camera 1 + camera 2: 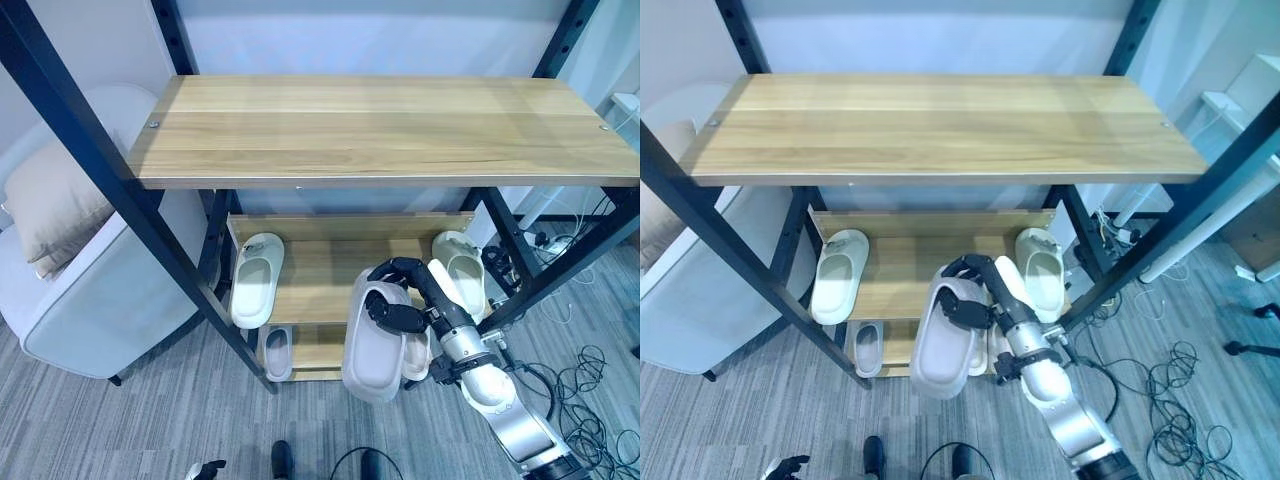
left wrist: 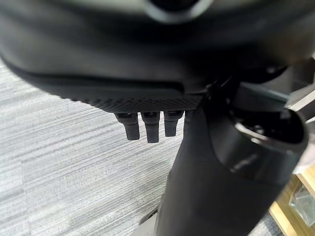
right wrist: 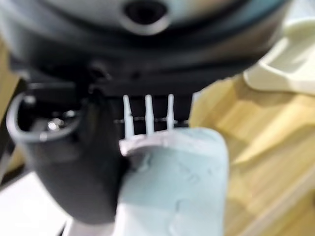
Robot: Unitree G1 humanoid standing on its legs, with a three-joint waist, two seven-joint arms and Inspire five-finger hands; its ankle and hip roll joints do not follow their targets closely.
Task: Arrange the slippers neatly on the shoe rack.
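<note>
Grey carpet (image 1: 120, 430) lies nearest, with the left hand (image 2: 147, 129) hanging low over it, its fingers straight and holding nothing. Just beyond, the right hand (image 1: 398, 300) is curled round the strap of a pale grey slipper (image 1: 372, 352), held open side up in front of the middle shelf (image 1: 320, 275). On that shelf rest a cream slipper at the left (image 1: 256, 278) and another at the right (image 1: 464, 270). A small slipper (image 1: 277, 352) sits on the bottom shelf. Farthest up, the wooden top shelf (image 1: 380, 128) spans the shoe rack.

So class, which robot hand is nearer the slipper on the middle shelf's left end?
Right. The right hand grips another slipper by that shelf; the left hand hangs low, near the floor.
</note>
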